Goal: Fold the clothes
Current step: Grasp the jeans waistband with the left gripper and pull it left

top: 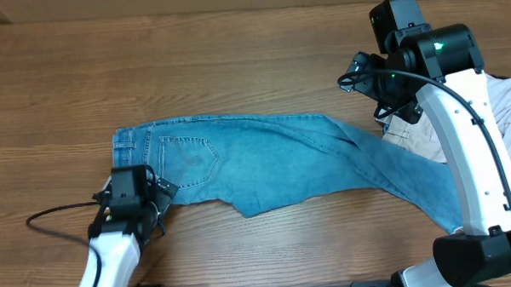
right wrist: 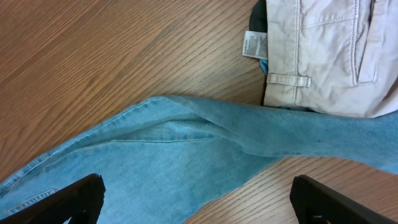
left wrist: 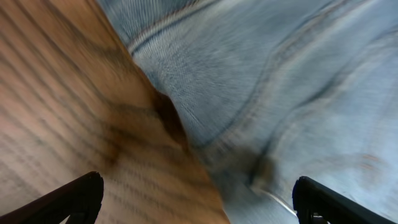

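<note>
The light blue jeans (top: 273, 160) lie spread across the wooden table, waistband at the left, a back pocket facing up, legs running right toward the table's right front. My left gripper (top: 165, 191) is open, low over the jeans' near edge by the waistband; in the left wrist view (left wrist: 199, 202) its fingers straddle the denim edge (left wrist: 261, 93) and bare wood. My right gripper (top: 381, 113) is open and raised above the jeans' far edge near the leg; in the right wrist view (right wrist: 199, 199) denim (right wrist: 155, 162) lies below it.
Beige trousers (top: 510, 117) lie piled at the table's right edge, partly under the jeans' leg; they show in the right wrist view (right wrist: 329, 56) with a white label. A black cable (top: 54, 223) loops out to the left from my left arm, above the table.
</note>
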